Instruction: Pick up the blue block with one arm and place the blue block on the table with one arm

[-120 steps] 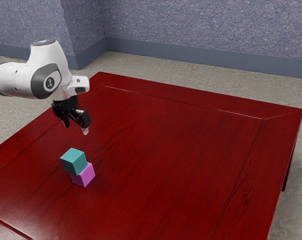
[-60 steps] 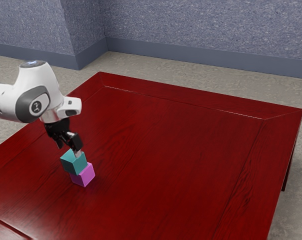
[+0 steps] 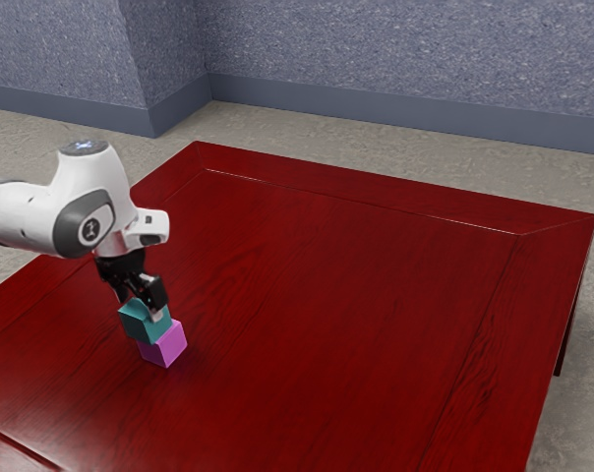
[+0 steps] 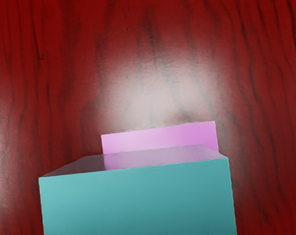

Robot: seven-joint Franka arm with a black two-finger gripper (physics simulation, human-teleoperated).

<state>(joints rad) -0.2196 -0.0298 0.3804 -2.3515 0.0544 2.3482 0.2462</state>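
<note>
on the red table [image 3: 356,295], picking is underway: the gripper [image 3: 143,308], spread wide with nothing gripped, straddles the blue block [image 3: 143,325] beneath it and should close next, then lift.

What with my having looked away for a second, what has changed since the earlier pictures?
My gripper has come down from above the stack to the blue block. Whether it has taken hold, I can't tell. The blue block hasn't visibly moved: it stays on the pink block, which still rests on the table.
</note>
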